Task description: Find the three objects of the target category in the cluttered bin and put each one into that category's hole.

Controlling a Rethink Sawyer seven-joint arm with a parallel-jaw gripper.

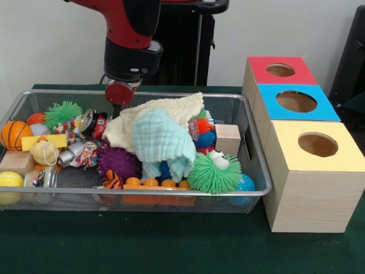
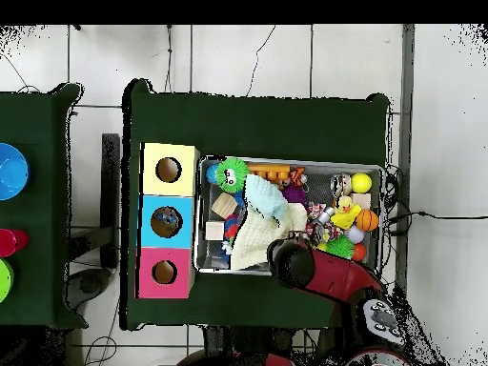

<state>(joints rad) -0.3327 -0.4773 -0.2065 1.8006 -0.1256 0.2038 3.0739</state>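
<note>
Gripper (image 1: 117, 108) dips behind the cloths (image 1: 162, 134), left of centre frame; finger state unreadable. Risk: it snags fabric and drags toys from the bin (image 1: 251, 191).

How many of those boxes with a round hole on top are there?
3, in a row beside the wire bin: the yellow box nearest the camera, the blue box in the middle, the red box farthest. None seems hidden.

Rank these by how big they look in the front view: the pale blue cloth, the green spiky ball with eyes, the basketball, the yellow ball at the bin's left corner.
1. Pale blue cloth
2. Green spiky ball
3. Basketball and yellow ball: look alike, unranked.
</note>
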